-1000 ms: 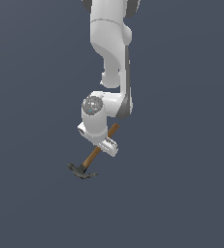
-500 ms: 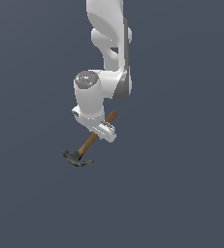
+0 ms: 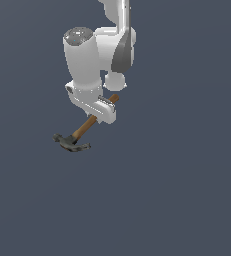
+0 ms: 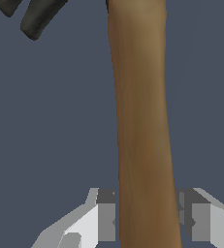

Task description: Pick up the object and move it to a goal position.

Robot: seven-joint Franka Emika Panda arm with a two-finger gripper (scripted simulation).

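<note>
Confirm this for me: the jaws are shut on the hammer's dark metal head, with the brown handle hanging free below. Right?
Not quite. The gripper is shut on the hammer at its brown handle, not the head. The dark head hangs free at the lower end. The wrist view shows the jaws against the handle on both sides.

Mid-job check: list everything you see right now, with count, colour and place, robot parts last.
hammer: one, brown wooden handle, dark grey metal head; held by its handle, head down toward the exterior view's left, butt end poking out past the end effector.
floor: one, plain dark blue-grey, fills the background.
arm: one, white with grey joints, coming down from the top of the exterior view.
end effector: one, white and grey, shut on the hammer handle.
</note>
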